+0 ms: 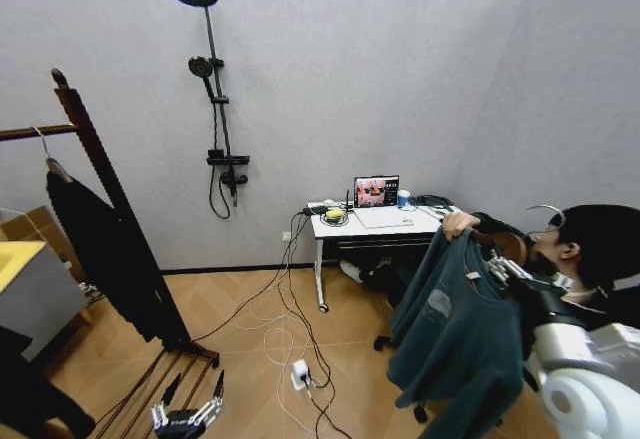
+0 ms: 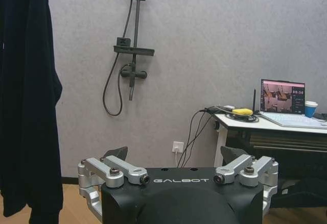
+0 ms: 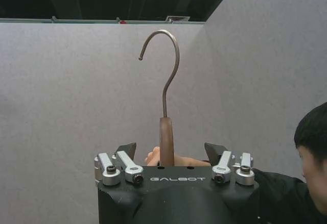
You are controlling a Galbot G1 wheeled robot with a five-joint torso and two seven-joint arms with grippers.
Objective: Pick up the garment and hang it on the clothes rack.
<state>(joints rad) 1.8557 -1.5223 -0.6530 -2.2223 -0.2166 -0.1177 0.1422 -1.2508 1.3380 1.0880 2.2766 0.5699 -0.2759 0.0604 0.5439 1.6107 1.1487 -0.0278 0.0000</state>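
Hanging at the right, the sweatshirt (image 1: 455, 329) is being offered on its hanger (image 3: 166, 132) by a person's hand (image 1: 459, 222). The right gripper (image 3: 170, 155), jaws spread around the hanger neck, is being readied; closing squarely below the hook (image 3: 166, 66) seems best. The left gripper (image 1: 186, 417), jaws spread, is being kept low near the rack (image 1: 95, 159).

Left gripper (image 2: 173, 158) with fingers (image 2: 115, 155) spread faces shower fitting (image 2: 132, 55) and desk (image 2: 265, 124)

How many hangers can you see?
2. One wooden hanger is in the teal sweatshirt at the right gripper, held by a person's hand. Another hanger on the clothes rack carries a black jacket. More may be hidden.
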